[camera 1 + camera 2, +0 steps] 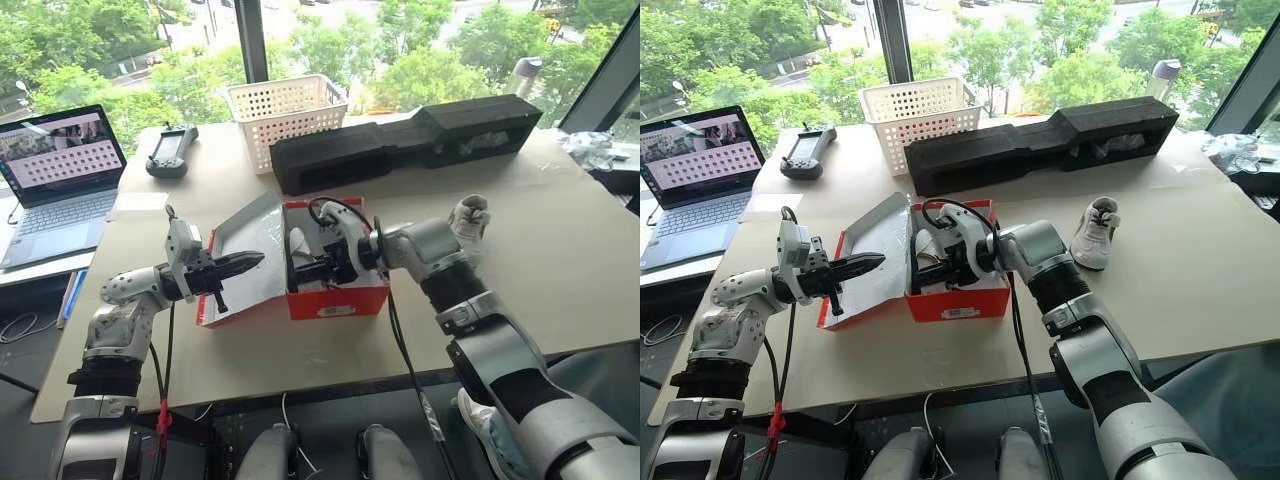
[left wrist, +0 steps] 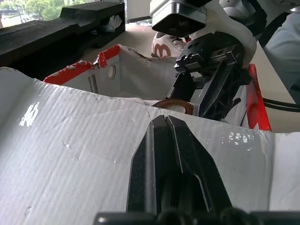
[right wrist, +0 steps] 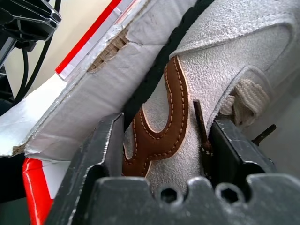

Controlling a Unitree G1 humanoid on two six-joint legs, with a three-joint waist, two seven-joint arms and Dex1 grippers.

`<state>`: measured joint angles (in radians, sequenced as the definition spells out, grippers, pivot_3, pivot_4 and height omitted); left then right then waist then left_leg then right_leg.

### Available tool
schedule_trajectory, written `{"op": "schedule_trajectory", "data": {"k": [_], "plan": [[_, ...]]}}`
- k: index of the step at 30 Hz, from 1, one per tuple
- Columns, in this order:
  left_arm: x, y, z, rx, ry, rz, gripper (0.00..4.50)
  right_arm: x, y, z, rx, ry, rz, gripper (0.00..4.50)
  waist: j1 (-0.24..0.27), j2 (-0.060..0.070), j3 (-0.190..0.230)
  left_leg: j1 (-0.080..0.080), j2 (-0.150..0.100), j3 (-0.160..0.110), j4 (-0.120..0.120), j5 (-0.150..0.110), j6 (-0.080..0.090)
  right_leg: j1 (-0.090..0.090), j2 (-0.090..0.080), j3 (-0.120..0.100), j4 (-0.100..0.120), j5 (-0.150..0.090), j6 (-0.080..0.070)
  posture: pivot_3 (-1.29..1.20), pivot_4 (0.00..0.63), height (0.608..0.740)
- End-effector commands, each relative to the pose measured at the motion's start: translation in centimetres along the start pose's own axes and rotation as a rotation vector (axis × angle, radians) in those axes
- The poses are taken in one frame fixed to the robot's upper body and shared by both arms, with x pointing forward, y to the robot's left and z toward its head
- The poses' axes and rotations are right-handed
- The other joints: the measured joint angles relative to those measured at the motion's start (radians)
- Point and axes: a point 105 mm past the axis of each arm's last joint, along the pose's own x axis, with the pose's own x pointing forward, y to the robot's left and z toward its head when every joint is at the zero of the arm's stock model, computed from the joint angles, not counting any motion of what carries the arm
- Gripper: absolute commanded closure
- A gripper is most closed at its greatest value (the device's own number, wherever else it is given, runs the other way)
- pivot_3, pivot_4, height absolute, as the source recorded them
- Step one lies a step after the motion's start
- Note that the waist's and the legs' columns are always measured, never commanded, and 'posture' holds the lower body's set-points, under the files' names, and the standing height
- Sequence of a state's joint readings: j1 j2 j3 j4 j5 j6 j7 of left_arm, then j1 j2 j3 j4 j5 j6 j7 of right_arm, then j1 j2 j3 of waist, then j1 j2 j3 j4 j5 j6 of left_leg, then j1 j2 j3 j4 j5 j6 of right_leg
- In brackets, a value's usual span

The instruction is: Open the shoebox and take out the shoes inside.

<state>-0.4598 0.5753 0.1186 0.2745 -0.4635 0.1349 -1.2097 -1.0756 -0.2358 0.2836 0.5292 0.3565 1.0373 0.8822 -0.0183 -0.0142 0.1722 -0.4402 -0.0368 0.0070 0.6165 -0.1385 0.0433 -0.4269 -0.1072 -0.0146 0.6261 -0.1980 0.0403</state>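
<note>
The table [image 1: 1200,300] is covered with a pale sheet and carries most things here. Along its far side lies a long black foam block [image 1: 1040,145], with a white basket [image 1: 920,115] just beside its left end. A laptop [image 1: 695,185] sits open just beyond the left edge, and a dark handheld controller [image 1: 805,152] lies between it and the basket.

The red box [image 1: 958,300] stands near the middle of the table, open, its lid [image 1: 872,255] folded back to the left with the white inside facing up (the cardboard is torn along one wall). One shoe [image 1: 1095,232] stands on the table to the right of the box, well apart from it. The other shoe [image 3: 187,93] is inside the box, lying against the white wall, with a brown curved trim on its side.

The right gripper [image 1: 925,265] reaches down into the box from the right, and its two fingers [image 3: 234,145] are pinching that shoe, one on each side of the upper. The left gripper [image 1: 865,265] points level over the folded-back lid, its fingers [image 2: 171,154] pressed together with nothing between them; whether they touch the lid is hard to tell.
</note>
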Motion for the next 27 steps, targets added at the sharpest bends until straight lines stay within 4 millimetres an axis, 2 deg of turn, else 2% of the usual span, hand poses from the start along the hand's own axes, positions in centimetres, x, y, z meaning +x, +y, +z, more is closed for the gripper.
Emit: {"op": "schedule_trajectory", "data": {"k": [1, 7, 16, 21, 24, 27], "plan": [[0.1, 0.1, 0.9, 0.049, -0.004, -0.006, 4.50, -1.3, -0.4, 1.0, 0.025, -0.041, -0.041, 2.99, 0.001, 0.000, 0.000, 0.000, 0.000, 0.000, 0.000, 0.000, 0.000, 0.000, 0.000, 0.000, 0.000, 0.000, 0.000, 0.00, 0.150, 0.737], [0.2, 0.2, 1.0, 0.053, -0.002, -0.007, 4.50, -4.4, 0.8, 3.5, 0.011, -0.134, -0.024, 2.99, 0.003, 0.000, 0.000, -0.004, 0.000, 0.000, 0.000, 0.000, 0.000, -0.004, 0.000, 0.000, 0.000, 0.000, 0.000, 0.00, 0.150, 0.737], [0.3, 0.2, 0.8, 0.054, 0.004, -0.011, 4.50, -8.4, 1.8, 6.3, -0.003, -0.266, -0.060, 2.99, 0.000, 0.000, 0.000, -0.010, 0.000, 0.000, 0.000, 0.004, 0.007, -0.010, 0.000, 0.001, 0.002, 0.001, -0.001, 0.00, 0.150, 0.737], [0.3, 0.3, 0.8, 0.056, 0.005, -0.011, 4.50, -12.8, 1.8, 10.0, -0.008, -0.456, -0.123, 2.99, 0.003, 0.000, 0.000, -0.012, 0.000, 0.001, 0.000, 0.004, 0.007, -0.011, -0.001, 0.001, 0.002, 0.001, -0.001, 0.00, 0.150, 0.737], [0.2, 0.3, 0.7, 0.054, 0.007, -0.013, 4.50, -16.8, -0.1, 11.6, -0.009, -0.582, -0.274, 2.99, 0.004, 0.000, 0.000, -0.012, 0.000, 0.001, 0.000, 0.004, 0.007, -0.012, -0.001, 0.000, 0.001, 0.001, -0.001, 0.00, 0.150, 0.737], [0.3, 0.2, 0.6, 0.053, 0.008, -0.016, 4.50, -21.8, -4.6, 11.4, -0.039, -0.631, -0.660, 2.99, 0.009, 0.000, 0.000, -0.013, 0.000, 0.001, 0.000, 0.004, 0.007, -0.012, -0.001, 0.000, 0.001, 0.001, -0.001, 0.00, 0.150, 0.737]]}}
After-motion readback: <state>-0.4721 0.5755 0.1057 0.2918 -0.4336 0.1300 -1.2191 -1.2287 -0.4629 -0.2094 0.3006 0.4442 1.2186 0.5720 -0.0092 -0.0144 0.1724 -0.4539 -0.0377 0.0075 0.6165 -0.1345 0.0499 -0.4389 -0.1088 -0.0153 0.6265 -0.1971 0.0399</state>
